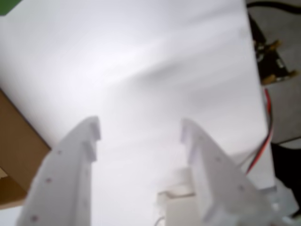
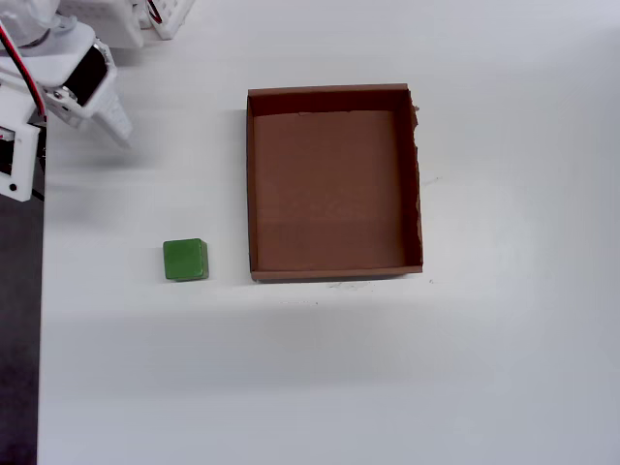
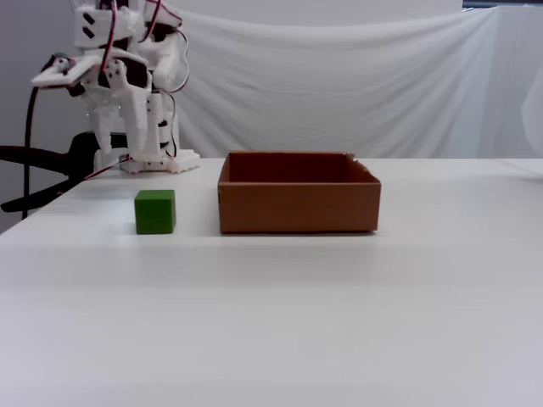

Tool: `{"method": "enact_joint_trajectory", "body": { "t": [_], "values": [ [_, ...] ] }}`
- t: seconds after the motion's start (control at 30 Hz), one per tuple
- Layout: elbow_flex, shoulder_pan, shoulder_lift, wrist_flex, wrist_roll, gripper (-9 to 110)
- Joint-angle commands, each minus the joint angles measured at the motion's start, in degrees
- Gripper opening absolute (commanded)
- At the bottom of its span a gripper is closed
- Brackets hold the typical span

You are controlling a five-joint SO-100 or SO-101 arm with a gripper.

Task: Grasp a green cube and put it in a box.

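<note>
Cardboard made up the box [image 2: 334, 99], a shallow brown tray that sat on the white desk [image 2: 504, 368] a little toward the far edge in the overhead view, with nothing inside it and a ragged wall on its right side. The green cube [image 2: 184, 260] rested flat on the desk just off the box's lower left corner in that view, apart from the wall and not touching it; in the fixed view the cube [image 3: 155, 211] stood to the left of the box [image 3: 299, 206], slightly nearer the camera. The white arm [image 3: 127, 93] was folded up at the desk's far left corner, well away from both things. In the wrist view the jaws [image 1: 141, 129] were spread wide with only bare white desk between the two white fingers [image 1: 70, 174], holding nothing. A brown corner of the box [image 1: 19, 150] showed at the left edge of that view, and red wires [image 1: 263, 141] ran down the right side beside a small circuit board [image 1: 273, 59].
</note>
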Motion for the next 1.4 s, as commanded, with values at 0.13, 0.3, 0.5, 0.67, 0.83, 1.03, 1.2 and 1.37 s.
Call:
{"method": "enact_joint_trajectory", "body": {
  "t": [0.13, 0.3, 0.5, 0.67, 0.83, 1.03, 1.2, 1.37],
  "values": [
    [-9.4, -0.26, -12.3, -6.15, 0.18, 26],
    [-16.7, -0.53, -20.13, -4.48, 0.18, 26],
    [-29.44, -1.93, -31.2, 0.62, -0.44, 26],
    [-34.8, -4.13, -37.27, -2.9, -3.25, 26],
    [-37.71, -4.57, -40.08, -4.66, -9.23, 26],
    [-41.4, -4.66, -41.84, -7.29, -12.57, 26],
    [-44.03, -6.24, -44.74, -7.47, -12.57, 26],
    [-46.49, -8.09, -47.9, -5.98, -12.57, 27]
  ]
}}
